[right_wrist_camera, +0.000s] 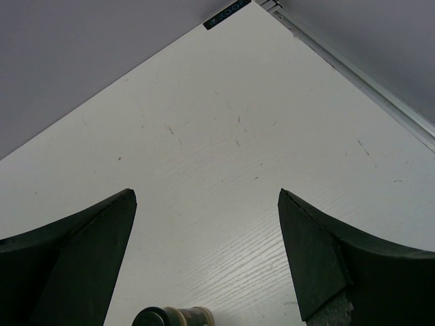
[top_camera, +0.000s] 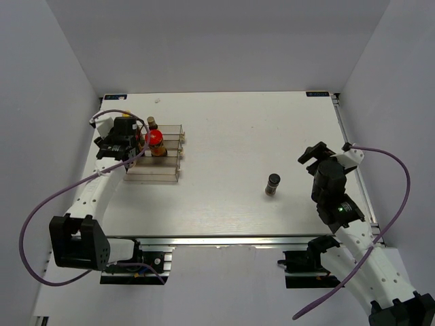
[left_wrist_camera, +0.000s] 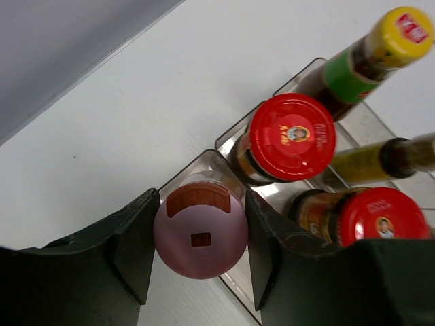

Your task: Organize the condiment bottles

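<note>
Clamping the pink-capped bottle (left_wrist_camera: 200, 234) in the left gripper (left_wrist_camera: 200, 197), pinched on both sides of the cap, right at a corner of the clear rack (top_camera: 163, 173). Inside it or just against it, hard to tell. Packed close beyond: a red-lidded jar (left_wrist_camera: 292, 136), a second red jar (left_wrist_camera: 384, 214), a slim yellowish bottle (left_wrist_camera: 380, 159), a yellow-capped bottle (left_wrist_camera: 406, 30). Over on the right, nothing held in the right gripper (right_wrist_camera: 206, 193), spread wide above the table (top_camera: 272, 122). Standing alone and upright, well apart from the rack: the dark-capped bottle (top_camera: 272, 183), only its top peeking in at the bottom of the wrist view, centred but short of the fingertips.
</note>
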`<move>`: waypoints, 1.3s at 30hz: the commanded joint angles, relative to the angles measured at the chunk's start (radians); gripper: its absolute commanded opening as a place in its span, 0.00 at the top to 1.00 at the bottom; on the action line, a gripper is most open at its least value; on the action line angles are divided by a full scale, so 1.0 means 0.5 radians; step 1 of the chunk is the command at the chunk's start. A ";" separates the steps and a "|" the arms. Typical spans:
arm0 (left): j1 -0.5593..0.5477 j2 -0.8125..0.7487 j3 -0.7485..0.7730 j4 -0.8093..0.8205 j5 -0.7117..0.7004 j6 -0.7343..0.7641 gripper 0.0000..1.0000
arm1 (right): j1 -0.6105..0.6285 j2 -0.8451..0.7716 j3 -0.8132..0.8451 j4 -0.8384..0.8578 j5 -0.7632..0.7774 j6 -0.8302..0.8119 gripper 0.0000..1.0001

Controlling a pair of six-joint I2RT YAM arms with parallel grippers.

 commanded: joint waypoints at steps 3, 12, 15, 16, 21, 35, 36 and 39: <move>0.097 0.056 -0.085 0.129 0.084 0.053 0.74 | -0.010 0.047 -0.012 0.101 0.039 -0.048 0.11; 0.115 0.237 -0.128 0.227 0.106 0.096 0.68 | -0.013 0.078 -0.009 0.113 -0.016 -0.061 0.11; 0.115 0.295 -0.119 0.212 0.102 0.086 0.64 | -0.013 0.059 0.000 0.113 -0.087 -0.085 0.11; 0.115 0.308 -0.119 0.212 0.102 0.086 0.64 | -0.013 0.056 0.003 0.110 -0.105 -0.088 0.11; 0.118 0.338 -0.110 0.193 0.124 0.077 0.50 | -0.010 0.081 0.058 0.058 -0.307 -0.165 0.11; 0.115 0.213 -0.100 0.113 0.204 0.062 0.06 | 0.033 0.378 0.298 -0.427 -0.872 -0.248 0.11; 0.115 0.188 -0.085 0.098 0.234 0.047 0.02 | 0.057 0.375 0.286 -0.430 -0.915 -0.312 0.11; 0.115 0.145 -0.051 0.034 0.256 0.025 0.02 | 0.125 0.403 0.279 -0.491 -0.946 -0.389 0.11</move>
